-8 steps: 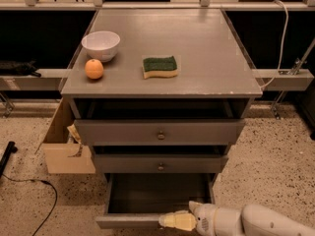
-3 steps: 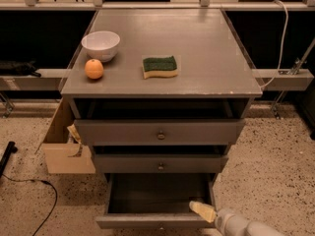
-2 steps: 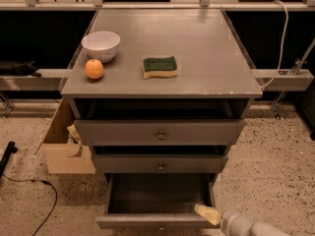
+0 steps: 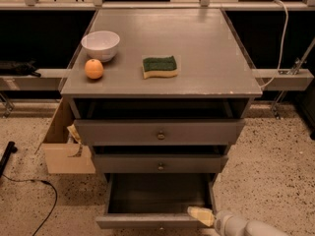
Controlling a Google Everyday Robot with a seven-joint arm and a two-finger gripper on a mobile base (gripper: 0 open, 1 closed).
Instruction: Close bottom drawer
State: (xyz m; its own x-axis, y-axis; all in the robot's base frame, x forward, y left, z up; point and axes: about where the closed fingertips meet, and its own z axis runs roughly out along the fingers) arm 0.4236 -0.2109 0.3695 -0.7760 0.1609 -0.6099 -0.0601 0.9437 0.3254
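Grey bottom drawer (image 4: 147, 221) is pulled well out at the foot of the desk (image 4: 206, 48), with its front panel running left-right. The hand (image 4: 201, 215) is at that panel's right end, and I can't tell if it's wide or narrow. I reckon the push has to go straight back, under the desk.

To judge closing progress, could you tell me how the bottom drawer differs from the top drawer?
The bottom drawer is pulled far out; the top drawer is barely out. The bottom drawer's front looks slimmer than the top drawer's. The gripper is by the bottom drawer's front right corner, not the top drawer's. Both are grey.
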